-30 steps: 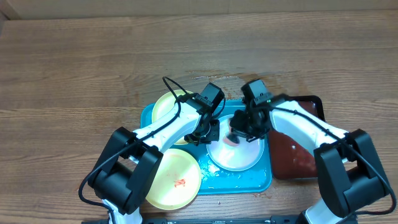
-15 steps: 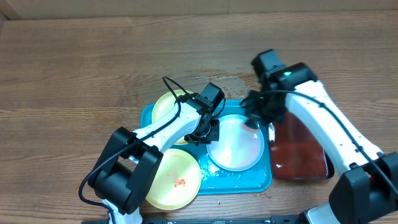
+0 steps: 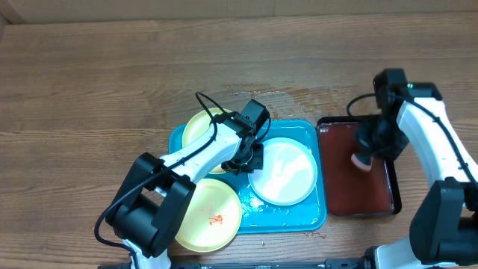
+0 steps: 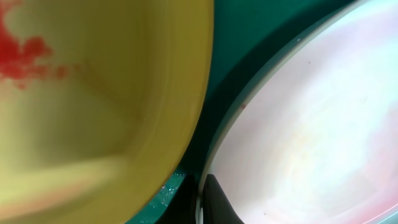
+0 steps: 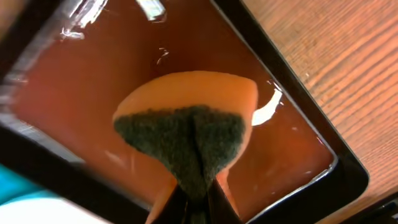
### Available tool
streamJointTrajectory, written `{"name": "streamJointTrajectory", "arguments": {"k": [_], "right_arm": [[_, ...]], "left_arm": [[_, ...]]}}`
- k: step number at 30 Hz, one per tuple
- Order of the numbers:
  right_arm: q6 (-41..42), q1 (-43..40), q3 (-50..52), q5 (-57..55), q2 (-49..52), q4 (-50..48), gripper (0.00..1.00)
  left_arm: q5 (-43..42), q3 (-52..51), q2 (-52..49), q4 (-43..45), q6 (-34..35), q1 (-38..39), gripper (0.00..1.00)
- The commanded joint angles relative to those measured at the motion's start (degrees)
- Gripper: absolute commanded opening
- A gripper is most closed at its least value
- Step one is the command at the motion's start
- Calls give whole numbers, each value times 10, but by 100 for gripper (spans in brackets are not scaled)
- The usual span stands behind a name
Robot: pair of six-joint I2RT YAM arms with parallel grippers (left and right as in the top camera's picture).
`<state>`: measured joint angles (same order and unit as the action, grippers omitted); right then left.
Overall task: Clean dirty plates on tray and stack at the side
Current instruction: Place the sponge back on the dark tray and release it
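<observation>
The right gripper [image 5: 194, 200] has its jaws pinched together on a folded sponge [image 5: 186, 118]: an orange body with a dark green scouring face turned to the camera, creased down the middle where the jaws squeeze it. The sponge hangs over the dark red tray [image 5: 74, 93], whose floor is wet and carries bright glints. The tray's black rim runs diagonally, with the wooden table [image 5: 336, 56] beyond its upper-right side. A sliver of the turquoise tray [image 5: 11, 182] shows past its lower-left rim.
</observation>
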<state>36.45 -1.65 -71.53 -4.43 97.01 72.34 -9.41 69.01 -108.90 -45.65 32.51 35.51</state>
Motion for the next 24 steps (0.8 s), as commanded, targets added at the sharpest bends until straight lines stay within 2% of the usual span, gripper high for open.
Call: {"name": "streamJointTrajectory", "arguments": {"k": [1, 10, 14, 17, 22, 23, 24], "right_arm": [[7, 1, 58, 9, -8, -27, 4], [7, 1, 85, 18, -8, -46, 4], [6, 1, 85, 22, -8, -46, 34], [6, 1, 85, 22, -8, -46, 43], [-5, 1, 85, 24, -8, -46, 47], [-7, 1, 85, 24, -8, -45, 50], [-7, 1, 85, 24, -8, -43, 58]], "left_arm": [[-30, 1, -5, 4, 3, 6, 4], [-37, 1, -5, 2, 3, 6, 4], [-37, 1, -5, 2, 3, 5, 4], [-37, 1, -5, 2, 3, 5, 4], [-37, 1, -5, 2, 3, 5, 4], [-37, 1, -5, 2, 3, 5, 4], [-37, 1, -5, 2, 3, 5, 4]]}}
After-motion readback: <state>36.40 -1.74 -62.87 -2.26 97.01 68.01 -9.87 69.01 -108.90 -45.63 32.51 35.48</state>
